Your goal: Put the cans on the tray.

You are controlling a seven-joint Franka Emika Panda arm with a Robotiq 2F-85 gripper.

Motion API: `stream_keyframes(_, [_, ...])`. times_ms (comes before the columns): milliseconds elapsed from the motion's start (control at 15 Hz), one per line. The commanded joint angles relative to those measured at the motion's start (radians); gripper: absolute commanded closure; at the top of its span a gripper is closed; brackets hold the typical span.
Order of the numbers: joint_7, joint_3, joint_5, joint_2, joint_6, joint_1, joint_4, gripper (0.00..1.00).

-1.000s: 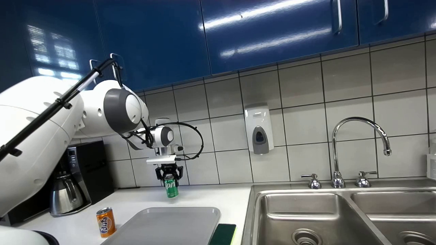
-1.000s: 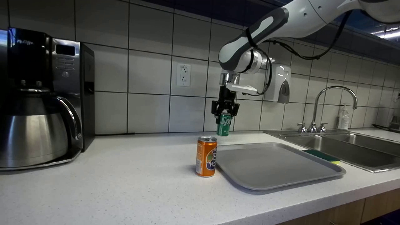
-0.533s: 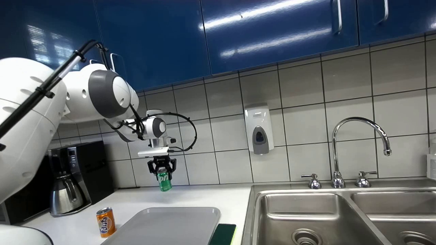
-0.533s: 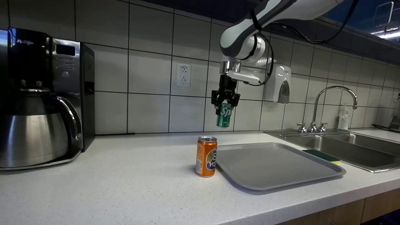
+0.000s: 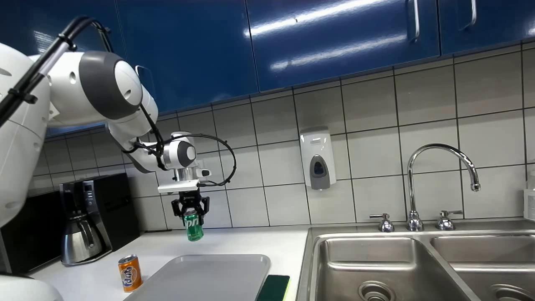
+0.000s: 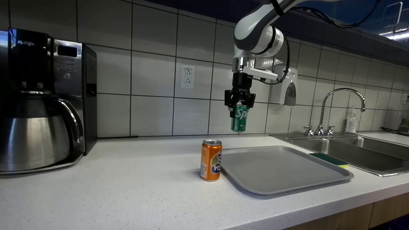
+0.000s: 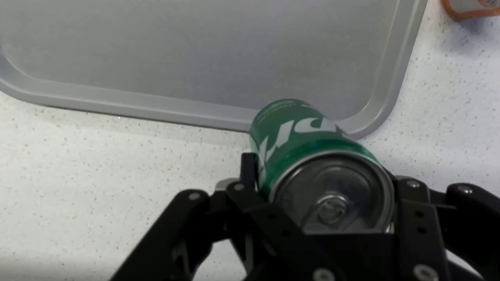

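Tool (image 6: pixel 239 112) with the green can (image 6: pixel 239 120) upright in its grip, between the fingers (image 7: pixel 249 169), above the counter (image 6: pixel 143 191).

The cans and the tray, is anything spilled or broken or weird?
Nothing stands out. The orange can stands upright beside the tray on the counter, and the gripper holds the green can in the air. I see no spills or dents, but parts of the cans are hidden.

Grey-banded white arm (image 5: pixel 85 94), black gripper (image 6: pixel 240 111)
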Motion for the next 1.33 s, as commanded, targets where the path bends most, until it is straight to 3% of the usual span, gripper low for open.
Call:
stream_keyframes(0, [0.046, 0.014, -0.009, -0.132, 0.041, -0.012, -0.176, 0.61])
stream_keyframes(600, [0.054, 0.019, -0.01, -0.275, 0.128, -0.024, -0.404, 0.61])
stream_keyframes(1267, [0.008, 0.014, 0.001, -0.247, 0.277, -0.073, -0.534, 0.61])
